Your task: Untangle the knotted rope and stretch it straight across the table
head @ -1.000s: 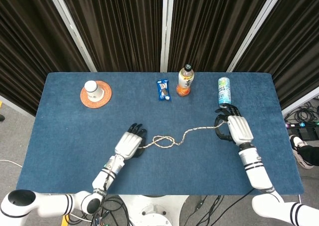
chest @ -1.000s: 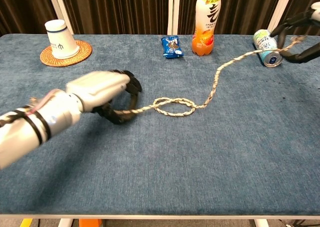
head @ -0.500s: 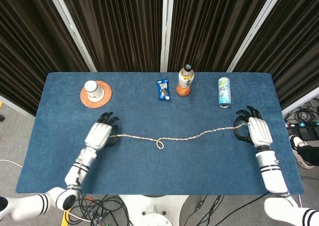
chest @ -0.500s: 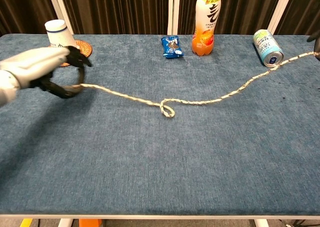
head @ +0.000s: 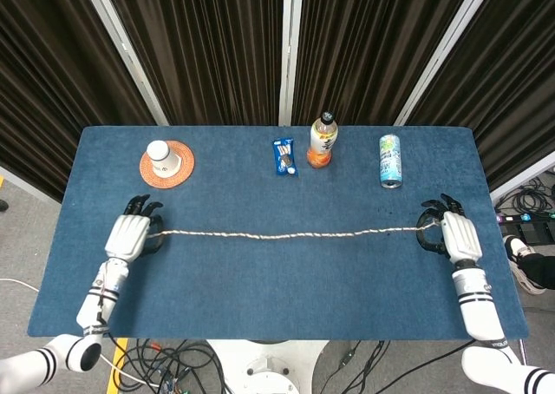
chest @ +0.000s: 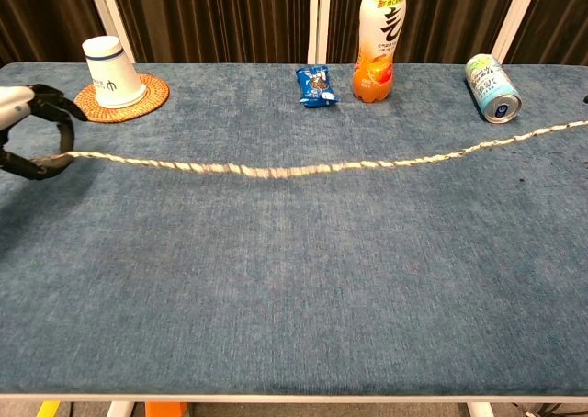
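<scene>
Nearest to me, the blue table lay bare along its front edge. Just beyond that, the rope ran nearly straight across the table, from close to the left edge to close to the right edge, with no loop or knot showing anywhere along it. In the chest view the rope sagged only slightly toward the middle and rose a little at its right end.

The left hand sat near the table's left edge, its dark fingers curled around the rope's end and pinching it. The right hand sat near the right edge and held the other end, fingers curled in on it; the chest view showed almost nothing of that hand.

Farther back, a white paper cup stood upside down on a round woven coaster toward the far left corner. Near the middle of the far edge lay a small blue snack packet, and just beside it stood an orange drink bottle. A light blue-green can lay on its side toward the far right corner, well apart from the rope.
</scene>
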